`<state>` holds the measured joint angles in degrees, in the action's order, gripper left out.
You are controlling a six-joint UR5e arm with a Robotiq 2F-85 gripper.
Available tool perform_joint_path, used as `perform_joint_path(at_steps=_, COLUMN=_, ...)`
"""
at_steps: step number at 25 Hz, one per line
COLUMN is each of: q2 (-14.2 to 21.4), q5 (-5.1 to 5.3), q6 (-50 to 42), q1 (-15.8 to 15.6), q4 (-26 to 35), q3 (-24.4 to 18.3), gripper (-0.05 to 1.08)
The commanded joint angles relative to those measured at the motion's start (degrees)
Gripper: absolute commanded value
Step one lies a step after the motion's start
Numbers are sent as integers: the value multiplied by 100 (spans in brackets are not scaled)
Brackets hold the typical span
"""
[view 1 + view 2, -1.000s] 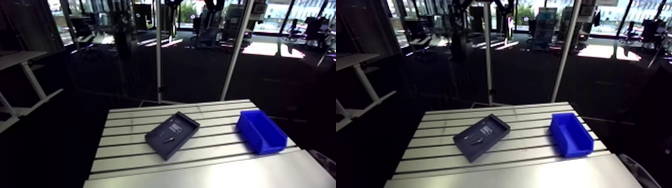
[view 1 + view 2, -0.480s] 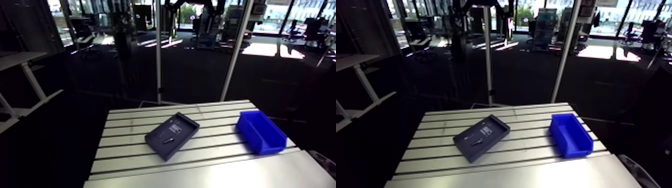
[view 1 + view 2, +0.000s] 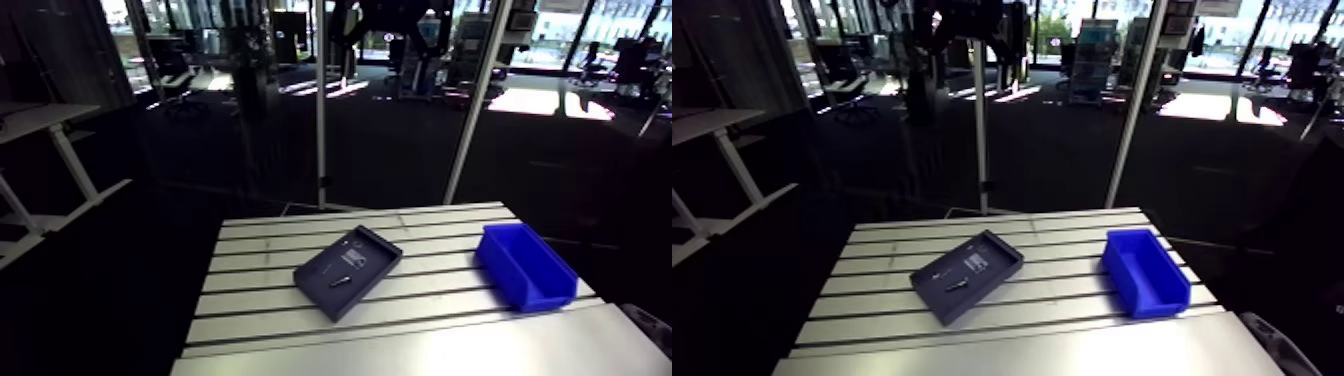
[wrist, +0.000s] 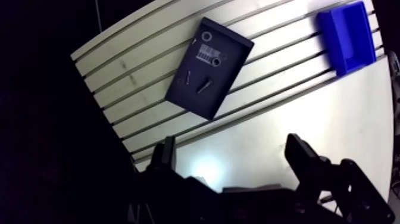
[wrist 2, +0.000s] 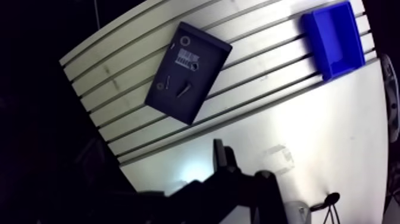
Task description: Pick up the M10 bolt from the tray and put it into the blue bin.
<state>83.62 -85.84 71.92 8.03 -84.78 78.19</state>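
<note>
Only our view shifted; tray [image 4: 221, 44], bolt [image 4: 204, 86], blue bin [image 4: 348, 37] unmoved on counter [image 4: 333, 119]. Fingers [image 4: 168, 154] apart, empty, well above. Pick unstarted.

You get only a dark glimpse of the robot. In the wrist view the gripper [image 4: 232, 140] reads as plain black, approx. matte, too dim to make out screws or markings. Its 2 fingers [image 4: 301, 158] are blocky bars w/ squared tips; one looks broad, the other thin, seen edge-on. Behind them the housing is a black angular mass w/ a stepped outline. In the arm view it's just a dark shape at the top edge.
</note>
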Motion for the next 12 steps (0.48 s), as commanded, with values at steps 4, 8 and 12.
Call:
perform_joint_path(at_steps=4, q2=-26, q5=-25, q6=-1590, q1=-434, q4=-781, q3=754, gripper=1)
perform_joint_path(at_steps=8, q2=-52, q5=-25, q6=-1933, q1=-487, q4=-966, q3=1071, gripper=1)
perform_joint_path(at_steps=12, q2=-70, q5=-25, q6=-2549, q1=-513, q4=-1370, q3=1379, gripper=1)
